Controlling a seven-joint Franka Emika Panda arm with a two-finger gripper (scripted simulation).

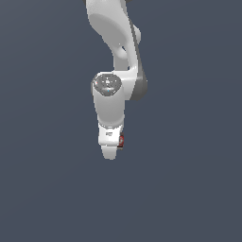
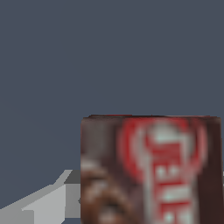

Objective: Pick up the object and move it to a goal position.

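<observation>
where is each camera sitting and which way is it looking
Exterior view: off the arm, facing the white arm against plain grey ground; its gripper hides most of the box.
Wrist view: on the wrist, looking along the gripper at the box close up; one grey finger shows.
Shared: the box and the gripper.

Dark brown box (image 2: 151,170) with red-and-white label, face showing.

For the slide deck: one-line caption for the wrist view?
Wrist view: dark brown box with red-and-white label fills the lower frame close to the camera, one grey gripper finger beside it, against plain grey-blue background.
</observation>
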